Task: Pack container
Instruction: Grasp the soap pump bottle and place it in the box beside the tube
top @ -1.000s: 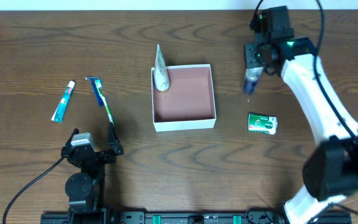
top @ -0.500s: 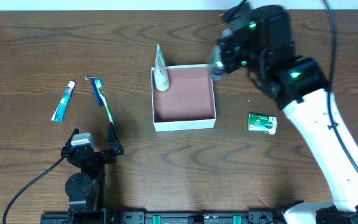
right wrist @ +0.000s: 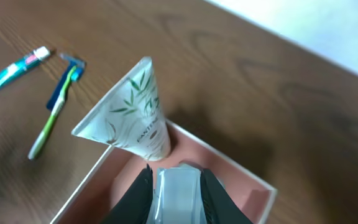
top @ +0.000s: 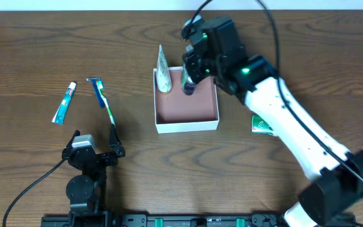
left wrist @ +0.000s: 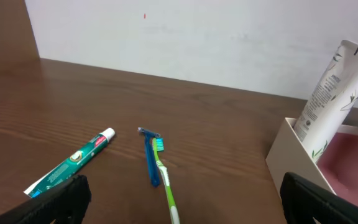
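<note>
One tube (top: pixel 162 74) leaning at container's (top: pixel 186 127) edge, right fingers (right wrist: pixel 139 191) gripping bottle (right wrist: pixel 178 191)

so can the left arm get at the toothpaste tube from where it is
Probably yes. The open left gripper faces the toothpaste across bare table, nothing lying between; the toothbrush sits to one side and the right gripper holds a small bottle over the container.
</note>
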Controlling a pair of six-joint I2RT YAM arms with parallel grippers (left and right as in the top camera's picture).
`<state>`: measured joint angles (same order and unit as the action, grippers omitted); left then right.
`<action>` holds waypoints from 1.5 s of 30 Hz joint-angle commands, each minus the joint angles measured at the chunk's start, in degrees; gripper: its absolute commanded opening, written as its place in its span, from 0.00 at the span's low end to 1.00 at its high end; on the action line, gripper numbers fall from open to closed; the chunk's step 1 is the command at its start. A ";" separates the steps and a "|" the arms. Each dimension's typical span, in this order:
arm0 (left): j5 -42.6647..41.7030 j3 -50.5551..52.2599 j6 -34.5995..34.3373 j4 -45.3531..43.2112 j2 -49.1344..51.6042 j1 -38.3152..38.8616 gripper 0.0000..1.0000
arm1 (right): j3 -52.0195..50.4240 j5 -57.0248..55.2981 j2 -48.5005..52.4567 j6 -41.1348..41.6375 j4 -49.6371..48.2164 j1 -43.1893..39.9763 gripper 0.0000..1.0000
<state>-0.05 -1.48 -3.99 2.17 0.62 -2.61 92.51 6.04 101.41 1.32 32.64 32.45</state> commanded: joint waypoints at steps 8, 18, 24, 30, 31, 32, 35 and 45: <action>0.50 1.25 0.96 2.03 -0.33 -0.11 0.98 | 1.01 -0.48 4.20 1.14 -3.89 2.62 0.05; 0.50 1.25 0.96 2.03 -0.33 -0.11 0.98 | 1.01 -3.04 5.75 -0.15 -5.03 2.62 0.06; 0.48 1.25 0.96 2.03 -0.35 -0.11 0.98 | 1.01 -3.06 6.78 -0.15 -5.57 2.62 0.06; 0.48 1.25 0.96 2.03 -0.33 -0.11 0.98 | 1.01 -3.21 8.52 -0.15 -6.60 2.75 0.05; 0.50 1.25 0.96 2.03 -0.35 -0.11 0.98 | 1.01 -3.30 8.81 -0.20 -6.75 2.78 0.05; 0.50 1.25 0.96 2.03 -0.33 -0.11 0.98 | 1.01 -3.58 8.98 -0.37 -6.95 2.78 0.05; 0.48 1.25 0.96 2.03 -0.33 -0.11 0.98 | 1.01 -4.33 9.51 -0.96 -7.23 2.78 0.06; 0.48 1.25 0.96 2.03 -0.33 -0.11 0.98 | 1.01 -4.74 12.20 -1.40 -8.90 2.84 0.06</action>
<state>-0.05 -1.48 -3.99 2.17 0.62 -2.61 92.51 1.85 112.81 0.78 24.73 34.70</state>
